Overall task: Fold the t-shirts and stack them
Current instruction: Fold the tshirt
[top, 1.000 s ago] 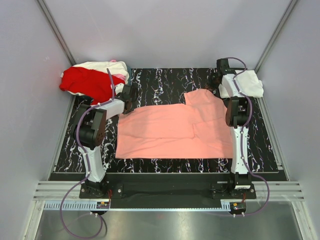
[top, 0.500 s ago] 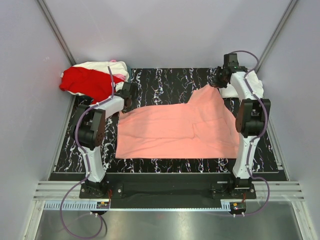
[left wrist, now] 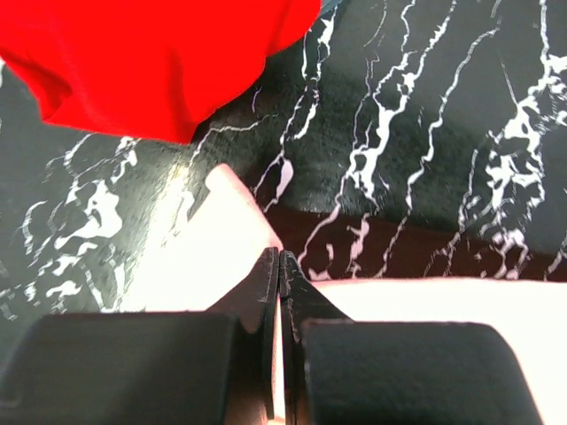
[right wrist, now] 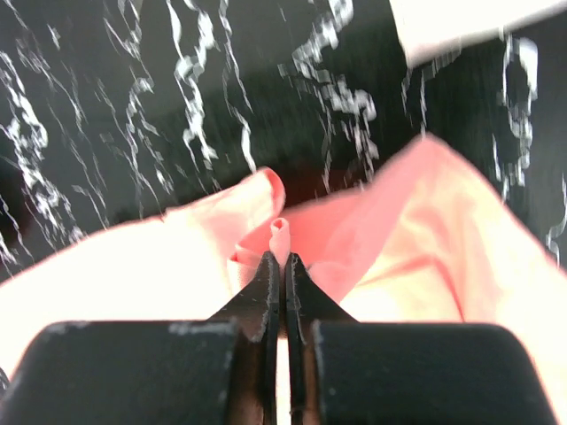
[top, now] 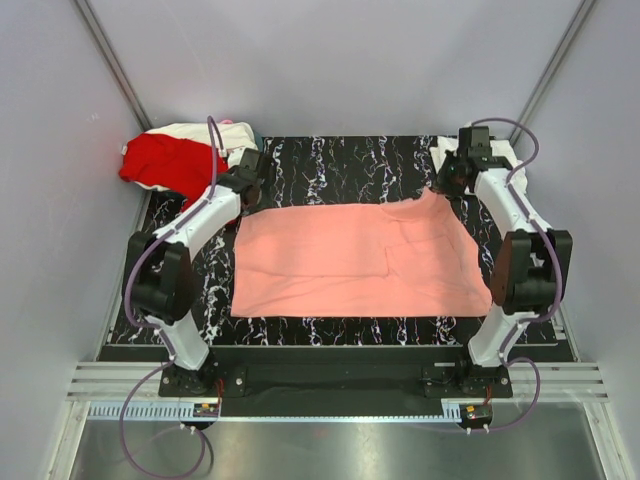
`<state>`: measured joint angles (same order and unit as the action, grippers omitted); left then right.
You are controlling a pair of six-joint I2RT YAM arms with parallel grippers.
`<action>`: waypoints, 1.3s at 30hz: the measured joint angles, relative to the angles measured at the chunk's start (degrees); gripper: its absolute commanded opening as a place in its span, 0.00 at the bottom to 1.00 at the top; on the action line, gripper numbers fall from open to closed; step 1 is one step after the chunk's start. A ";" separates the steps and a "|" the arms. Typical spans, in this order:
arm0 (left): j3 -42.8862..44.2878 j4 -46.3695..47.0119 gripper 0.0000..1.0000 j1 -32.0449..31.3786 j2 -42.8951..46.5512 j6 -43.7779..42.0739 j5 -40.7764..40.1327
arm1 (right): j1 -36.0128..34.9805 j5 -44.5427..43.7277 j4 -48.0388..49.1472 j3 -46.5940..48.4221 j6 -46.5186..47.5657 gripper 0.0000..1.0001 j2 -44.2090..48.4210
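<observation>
Salmon-pink cotton t-shirt (top: 355,260) spread over the middle of the black white-veined marbled mat (top: 340,160). Near hem straight and flat along the mat's near side. Far edge drawn up at both corners.

Left gripper (left wrist: 279,258) over the mat's far-left part. Fingers pressed tight together on the shirt's far-left corner, with a small peak of pink cloth poking out past the tips.

Right gripper (right wrist: 282,261) toward the mat's far-right corner. Jaws likewise closed, pinching a curled fold of the same shirt. Bunches and rises there into loose ridges.

Bright red t-shirt (top: 160,165) heaped at the mat's far-left corner, partly hanging past its edge. Lies apart from the pink shirt, with bare mat between.

Crumpled cream-and-white cloth (top: 195,132) under and behind the red one, off the mat's far-left corner.

White cloth (right wrist: 469,22) at the mat's far-right corner, just beyond the right gripper, a strip of dark mat separating it from the pink shirt.
</observation>
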<state>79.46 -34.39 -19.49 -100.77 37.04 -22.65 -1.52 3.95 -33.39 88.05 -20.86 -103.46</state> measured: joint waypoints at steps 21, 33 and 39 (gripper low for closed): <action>-12.00 -3.48 0.00 -4.68 5.64 -2.67 -6.08 | -0.09 -5.53 1.57 -26.56 -3.28 0.00 25.68; -15.96 -5.20 0.00 -7.06 8.94 -2.25 -12.28 | -0.09 -10.62 -0.79 -34.10 -7.76 0.00 31.80; -16.52 -9.20 0.00 -10.10 8.94 0.15 -17.44 | -0.17 -12.81 -2.54 -37.42 -11.15 0.00 32.24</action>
<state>62.94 -43.59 -29.58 -91.83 37.19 -40.10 -1.69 -8.86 -35.92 50.63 -32.01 -71.22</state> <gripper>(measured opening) 0.008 0.019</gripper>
